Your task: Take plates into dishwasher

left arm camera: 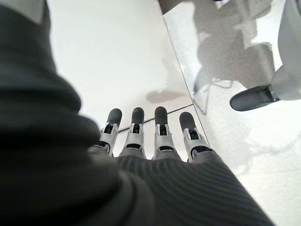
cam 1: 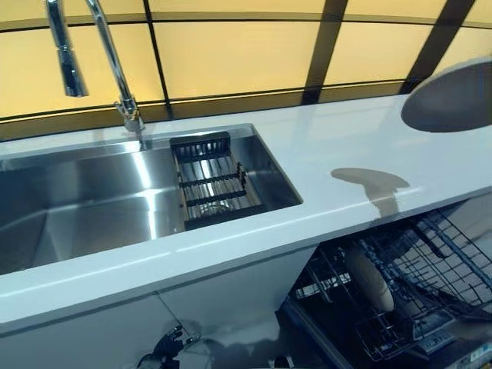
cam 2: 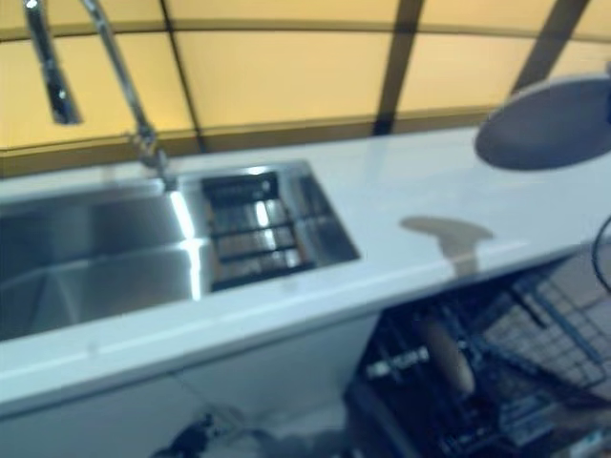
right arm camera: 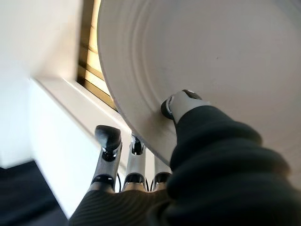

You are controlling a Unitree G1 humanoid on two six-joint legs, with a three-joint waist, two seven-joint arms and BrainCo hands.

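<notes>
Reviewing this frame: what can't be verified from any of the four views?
- Right hand: pinches the plate in its wrist view; eye views cut it off at the right edge, showing only the plate.
- Left hand: cut off at the bottom edge in eye views.
- Dishwasher rack: cut by frame edges and blurred; one plate stands inside, free slots unclear.
- Sink: left part out of frame.

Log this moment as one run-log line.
right hand: pinching plate above countertop | left hand: open, idle, low | dishwasher rack: open, one plate loaded
</notes>
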